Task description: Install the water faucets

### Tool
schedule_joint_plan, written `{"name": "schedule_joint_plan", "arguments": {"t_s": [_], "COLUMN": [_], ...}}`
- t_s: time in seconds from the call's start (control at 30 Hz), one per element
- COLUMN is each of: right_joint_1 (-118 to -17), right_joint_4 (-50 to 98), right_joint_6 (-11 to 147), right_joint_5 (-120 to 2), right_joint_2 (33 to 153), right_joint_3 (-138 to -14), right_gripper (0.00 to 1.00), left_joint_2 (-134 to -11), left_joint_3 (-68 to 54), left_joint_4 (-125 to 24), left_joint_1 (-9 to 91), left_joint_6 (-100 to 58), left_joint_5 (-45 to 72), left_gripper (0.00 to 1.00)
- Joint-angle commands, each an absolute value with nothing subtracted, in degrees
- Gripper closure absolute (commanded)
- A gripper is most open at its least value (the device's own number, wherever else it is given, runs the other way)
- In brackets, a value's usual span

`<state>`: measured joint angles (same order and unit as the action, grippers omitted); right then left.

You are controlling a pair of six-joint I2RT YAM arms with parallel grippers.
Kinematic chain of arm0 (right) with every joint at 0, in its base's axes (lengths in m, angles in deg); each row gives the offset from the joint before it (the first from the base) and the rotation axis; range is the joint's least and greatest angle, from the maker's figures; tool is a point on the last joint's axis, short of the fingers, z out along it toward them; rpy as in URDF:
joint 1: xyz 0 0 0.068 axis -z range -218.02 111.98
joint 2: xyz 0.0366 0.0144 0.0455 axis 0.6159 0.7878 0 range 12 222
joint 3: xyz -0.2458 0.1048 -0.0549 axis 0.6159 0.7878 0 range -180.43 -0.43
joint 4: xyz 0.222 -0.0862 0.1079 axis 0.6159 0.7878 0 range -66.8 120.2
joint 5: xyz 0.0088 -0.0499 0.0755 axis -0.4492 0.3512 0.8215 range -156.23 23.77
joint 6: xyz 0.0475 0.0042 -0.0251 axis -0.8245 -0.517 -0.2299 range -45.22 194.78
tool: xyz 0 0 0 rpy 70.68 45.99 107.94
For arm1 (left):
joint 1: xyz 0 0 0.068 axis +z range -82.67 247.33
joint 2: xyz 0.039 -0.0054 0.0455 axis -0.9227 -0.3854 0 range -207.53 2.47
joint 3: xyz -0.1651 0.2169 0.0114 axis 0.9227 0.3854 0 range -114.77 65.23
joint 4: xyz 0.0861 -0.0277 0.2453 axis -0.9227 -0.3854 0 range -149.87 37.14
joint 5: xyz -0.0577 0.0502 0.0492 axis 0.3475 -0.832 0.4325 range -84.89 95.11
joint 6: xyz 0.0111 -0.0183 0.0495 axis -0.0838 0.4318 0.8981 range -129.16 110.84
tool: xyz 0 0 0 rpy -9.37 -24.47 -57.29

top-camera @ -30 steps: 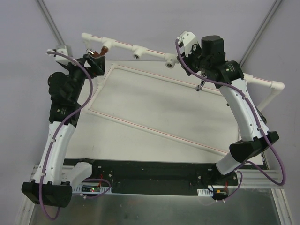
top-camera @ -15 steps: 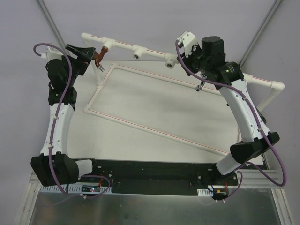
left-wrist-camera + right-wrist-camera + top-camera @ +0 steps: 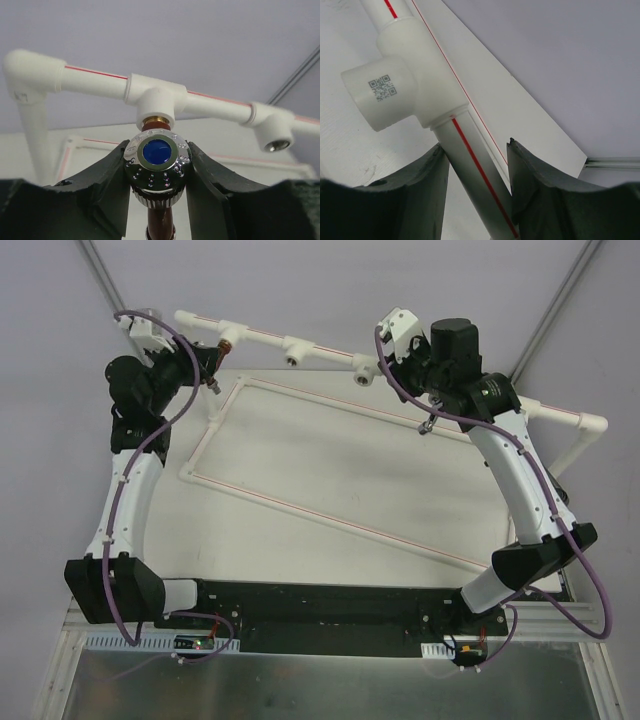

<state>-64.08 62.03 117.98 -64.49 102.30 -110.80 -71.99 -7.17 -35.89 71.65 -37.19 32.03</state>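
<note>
A reddish-brown faucet (image 3: 157, 162) with a chrome knob and blue cap sits with its brass end in a white tee (image 3: 156, 100) at the left of the back pipe. My left gripper (image 3: 157, 175) is shut on that knob, with a pad pressed against each side. From above, the left gripper (image 3: 205, 365) covers most of the faucet (image 3: 226, 341). My right gripper (image 3: 477, 185) is shut on the white pipe (image 3: 475, 170) just below a tee with a QR label (image 3: 395, 90). A small silver-grey piece (image 3: 427, 424) hangs by the right arm, too small to identify.
Two more tees with open brass-ringed sockets (image 3: 291, 358) (image 3: 358, 375) sit along the back pipe; one socket (image 3: 276, 142) shows right of the faucet. A white pipe frame (image 3: 300, 510) lies flat on the table. The pipe run bends down at the far right (image 3: 590, 423).
The left gripper stood open and swung left of the faucet half a second ago; now it is back over the faucet and closed on its knob. The right arm has not moved.
</note>
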Motion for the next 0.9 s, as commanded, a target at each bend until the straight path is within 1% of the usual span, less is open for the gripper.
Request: {"name": "schedule_joint_plan", "arguments": {"t_s": [0.0,0.07,0.1,0.13,0.2,0.27,0.33,0.47,0.57,0.63,0.7,0.77,0.87], "right_joint_1": [-64.2,-64.2,-64.2,-64.2,-64.3,-64.3,-64.3,-64.3,-64.3,-64.3,-64.4,-64.4,-64.3], "right_joint_4": [65.7,65.8,65.8,65.8,65.8,65.8,65.9,65.9,66.0,66.0,65.9,66.0,66.0], "right_joint_6": [112.7,112.6,112.5,112.4,112.5,112.4,112.4,112.3,112.3,112.2,112.2,112.2,112.1], "right_joint_5": [-65.3,-65.3,-65.2,-65.1,-65.0,-65.0,-65.0,-65.1,-65.1,-65.1,-65.0,-64.9,-64.8], "right_joint_2": [104.3,104.4,104.4,104.5,104.5,104.7,104.7,104.9,104.9,105.1,105.1,105.1,105.1], "right_joint_3": [-108.8,-109.0,-109.2,-109.2,-109.2,-109.3,-109.5,-109.5,-109.6,-109.7,-109.7,-109.7,-109.7], "right_gripper": [1.00,1.00,1.00,1.00,1.00,1.00,1.00,1.00,1.00,1.00,1.00,1.00,1.00], "left_joint_2": [-67.3,-67.2,-67.3,-67.3,-67.1,-66.5,-65.9,-65.8,-66.1,-66.1,-65.6,-65.2,-64.0], "left_joint_3": [-9.3,-9.7,-9.9,-9.9,-9.8,-10.3,-11.8,-14.8,-15.5,-14.9,-14.1,-14.2,-16.2], "left_joint_4": [-47.7,-52.7,-55.4,-56.5,-57.2,-57.2,-57.2,-57.2,-57.2,-57.1,-57.3,-57.2,-56.4], "left_joint_1": [62.4,58.9,58.0,57.8,57.6,57.6,57.6,57.6,57.6,57.6,57.6,57.6,57.6], "left_joint_6": [-0.4,8.9,10.9,11.4,12.1,12.2,10.2,1.0,-5.3,-8.2,-9.0,-12.9,-21.9], "left_joint_5": [42.9,41.8,41.7,41.8,42.4,42.7,44.6,53.4,62.1,64.4,61.6,56.0,42.9], "left_gripper": [0.78,0.69,0.62,0.54,0.41,0.32,0.26,0.20,0.18,0.18,0.18,0.18,0.18]}}
